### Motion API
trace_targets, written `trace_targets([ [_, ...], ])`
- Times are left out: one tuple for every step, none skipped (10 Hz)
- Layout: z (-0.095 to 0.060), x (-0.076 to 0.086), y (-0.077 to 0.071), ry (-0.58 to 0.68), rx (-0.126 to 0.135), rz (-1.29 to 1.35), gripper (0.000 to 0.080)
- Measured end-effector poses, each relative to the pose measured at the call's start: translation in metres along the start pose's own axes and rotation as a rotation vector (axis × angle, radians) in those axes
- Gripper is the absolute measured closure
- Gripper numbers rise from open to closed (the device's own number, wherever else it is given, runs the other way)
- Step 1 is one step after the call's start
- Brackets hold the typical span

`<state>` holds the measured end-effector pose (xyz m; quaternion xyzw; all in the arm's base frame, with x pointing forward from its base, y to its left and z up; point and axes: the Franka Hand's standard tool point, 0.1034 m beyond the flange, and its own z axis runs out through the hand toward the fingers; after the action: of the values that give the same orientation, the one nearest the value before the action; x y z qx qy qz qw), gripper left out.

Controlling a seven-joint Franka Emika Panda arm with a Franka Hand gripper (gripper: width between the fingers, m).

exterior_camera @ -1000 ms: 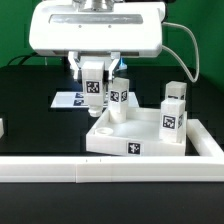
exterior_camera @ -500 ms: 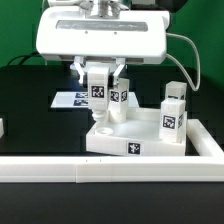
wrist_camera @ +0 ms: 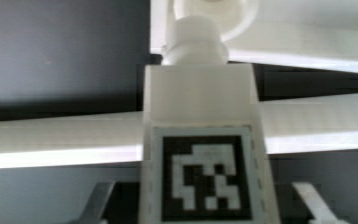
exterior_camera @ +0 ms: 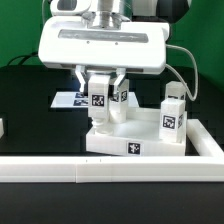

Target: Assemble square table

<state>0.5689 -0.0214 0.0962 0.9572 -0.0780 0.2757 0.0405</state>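
At the exterior view's far left you have a small white piece (exterior_camera: 2, 127) at the tabletop's edge, cut off, so you cannot tell what it is. Next comes the marker board (exterior_camera: 70, 100), flat on the black tabletop (exterior_camera: 30, 85). Your gripper (exterior_camera: 99, 92) is clamped on a tagged table leg (exterior_camera: 98, 100), held upright over the near-left corner socket of the square table top (exterior_camera: 135, 138); the wrist view shows that leg (wrist_camera: 201, 150) running down to the socket. Whether it is seated, you cannot tell. Just behind it a second leg (exterior_camera: 118, 98) stands upright. At the top's right edge a third leg (exterior_camera: 174, 108) stands. A fourth leg is visible behind it. The border rail (exterior_camera: 110, 168) runs along the tabletop's front edge.
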Motion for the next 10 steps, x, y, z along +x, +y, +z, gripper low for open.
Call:
trace_targets([
  [0.001, -0.001, 0.000, -0.002, 0.000, -0.001, 0.0512],
  [0.001, -0.002, -0.002, -0.003, 0.002, -0.003, 0.0512],
  [0.001, -0.003, -0.004, -0.005, 0.004, -0.006, 0.0512],
  [0.003, -0.005, -0.005, -0.009, 0.004, -0.009, 0.0512],
  [0.006, -0.009, -0.006, -0.016, 0.003, -0.012, 0.0512],
  [0.008, -0.012, -0.006, -0.020, 0.001, -0.014, 0.0512],
  [0.009, -0.014, -0.006, -0.025, 0.000, -0.015, 0.0512],
  [0.010, -0.015, -0.006, -0.026, 0.000, -0.016, 0.0512],
  [0.011, -0.017, -0.007, -0.030, 0.000, -0.018, 0.0512],
  [0.012, -0.018, -0.008, -0.029, -0.001, -0.021, 0.0512],
])
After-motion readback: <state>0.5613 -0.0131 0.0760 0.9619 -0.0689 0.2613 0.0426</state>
